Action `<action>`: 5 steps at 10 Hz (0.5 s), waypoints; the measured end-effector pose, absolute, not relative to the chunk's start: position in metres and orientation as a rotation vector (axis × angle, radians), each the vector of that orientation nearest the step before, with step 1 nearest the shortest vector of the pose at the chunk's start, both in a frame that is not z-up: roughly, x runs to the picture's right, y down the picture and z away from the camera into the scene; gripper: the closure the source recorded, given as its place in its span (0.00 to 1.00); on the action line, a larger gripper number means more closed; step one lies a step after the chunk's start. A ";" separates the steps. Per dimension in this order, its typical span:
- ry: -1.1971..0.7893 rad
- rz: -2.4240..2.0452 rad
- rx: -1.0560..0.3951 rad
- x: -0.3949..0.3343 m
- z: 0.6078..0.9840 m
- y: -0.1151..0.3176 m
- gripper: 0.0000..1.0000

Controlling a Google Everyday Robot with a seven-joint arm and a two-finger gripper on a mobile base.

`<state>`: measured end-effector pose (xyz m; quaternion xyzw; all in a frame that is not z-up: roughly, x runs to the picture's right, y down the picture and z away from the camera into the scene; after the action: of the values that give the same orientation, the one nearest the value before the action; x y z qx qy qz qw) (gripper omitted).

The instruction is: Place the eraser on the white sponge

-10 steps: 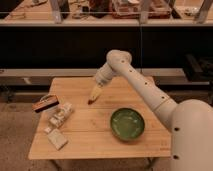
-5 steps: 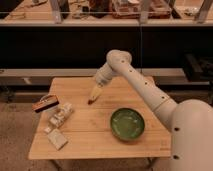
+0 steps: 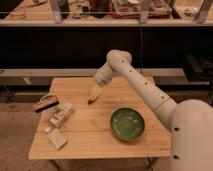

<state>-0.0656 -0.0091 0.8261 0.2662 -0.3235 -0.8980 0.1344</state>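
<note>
The eraser, a small oblong block with an orange-brown back over a dark face, lies at the left edge of the tabletop, at mid-left of the frame, its long side slightly tilted. The white sponge, a flat pale pad, lies askew lower left, apart from the eraser. The hand points down near frame centre, away from both.

A: Obs., arm casing?
B: White, smooth, rounded segments; bulbous joints; two small dark dots on the wide lower shell.
A: And the gripper?
B: Yellowish, tapered; over the tabletop, nearer its back edge.
</note>
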 end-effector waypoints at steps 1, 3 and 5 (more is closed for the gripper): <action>-0.937 -2.607 0.791 -0.075 0.819 -0.015 0.20; -0.955 -2.638 0.870 -0.120 0.796 -0.023 0.20; -0.979 -2.657 0.917 -0.165 0.781 -0.024 0.20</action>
<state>-0.1651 -0.0240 0.7810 0.3071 -0.3279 -0.8896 0.0825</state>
